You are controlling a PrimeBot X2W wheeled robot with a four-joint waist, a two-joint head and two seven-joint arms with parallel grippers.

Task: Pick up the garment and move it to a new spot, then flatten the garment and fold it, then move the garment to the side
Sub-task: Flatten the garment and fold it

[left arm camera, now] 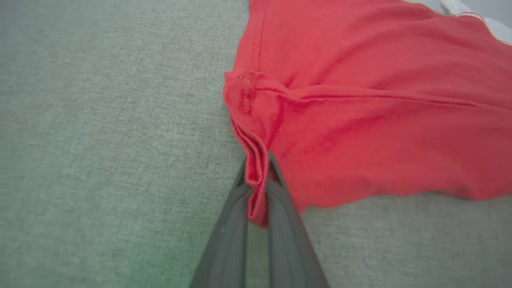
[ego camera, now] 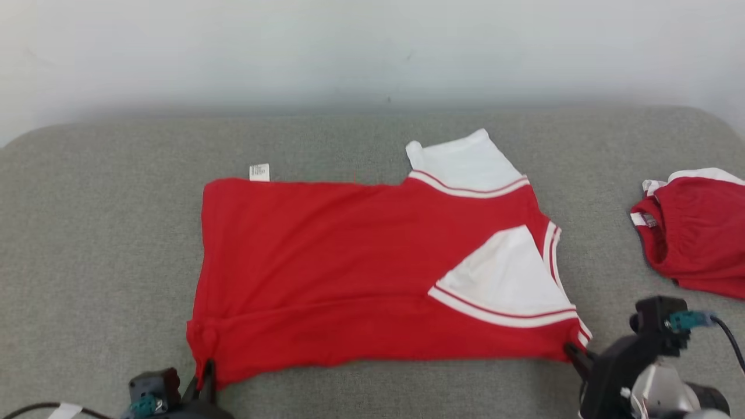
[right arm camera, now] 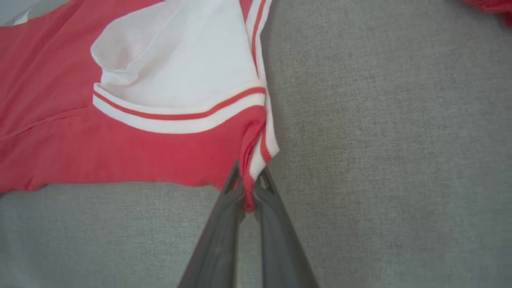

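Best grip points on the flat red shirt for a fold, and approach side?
The two near corners, from the near side: the shirt lies flat with its long near edge facing the robot. The left gripper and right gripper are pinched there.

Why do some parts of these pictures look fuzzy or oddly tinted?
Head view: soft even light, no hard shadows, hazy wall. Left wrist view: left gripper blurs near the lens, greenish tint on the grey cushion beneath. Right wrist view: right gripper blurs likewise; the red shirt looks sharp.
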